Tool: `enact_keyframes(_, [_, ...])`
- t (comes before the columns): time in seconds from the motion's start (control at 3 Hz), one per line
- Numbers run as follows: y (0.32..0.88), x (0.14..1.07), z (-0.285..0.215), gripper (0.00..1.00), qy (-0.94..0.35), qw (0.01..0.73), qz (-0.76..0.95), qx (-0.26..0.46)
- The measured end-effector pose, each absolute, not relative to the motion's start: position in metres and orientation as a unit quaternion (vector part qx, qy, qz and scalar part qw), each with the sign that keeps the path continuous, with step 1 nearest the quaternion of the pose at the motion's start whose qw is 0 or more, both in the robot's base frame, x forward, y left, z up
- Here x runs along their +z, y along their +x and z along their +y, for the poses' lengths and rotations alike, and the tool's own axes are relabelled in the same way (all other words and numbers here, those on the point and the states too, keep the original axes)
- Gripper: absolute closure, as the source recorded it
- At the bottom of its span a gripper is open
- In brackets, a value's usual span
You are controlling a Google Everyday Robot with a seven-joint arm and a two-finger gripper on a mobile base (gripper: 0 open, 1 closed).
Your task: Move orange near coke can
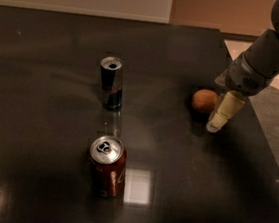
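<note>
The orange (203, 100) lies on the dark table (41, 137) at the right. The coke can (107, 165), dark red with a silver top, stands upright near the front middle, far to the left of the orange. My gripper (215, 123) hangs from the arm at the upper right, its pale tip just right of the orange and close beside it, low over the table. The orange is not held.
A slimmer, taller dark blue and silver can (111, 81) stands upright behind the coke can. The table's right edge (269, 163) runs close to the gripper, with floor beyond. Light glare spots show on the table at the front.
</note>
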State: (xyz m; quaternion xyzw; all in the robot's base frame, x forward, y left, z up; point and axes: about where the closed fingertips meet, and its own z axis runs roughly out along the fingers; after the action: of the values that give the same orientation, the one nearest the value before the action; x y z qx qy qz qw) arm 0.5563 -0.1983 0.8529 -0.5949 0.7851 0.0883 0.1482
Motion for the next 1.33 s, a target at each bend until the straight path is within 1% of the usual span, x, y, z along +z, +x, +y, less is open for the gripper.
enact_keyframes(0.33, [0.562,0.848,-0.193,0.18,-0.592,0.151,0.785,0.102])
enact_keyframes(1.0, [0.561,0.854,-0.184,0.65,-0.591,0.164,0.780,0.124])
enact_keyframes(1.33, [0.544,0.866,-0.174,0.87,-0.603,0.170,0.767,0.139])
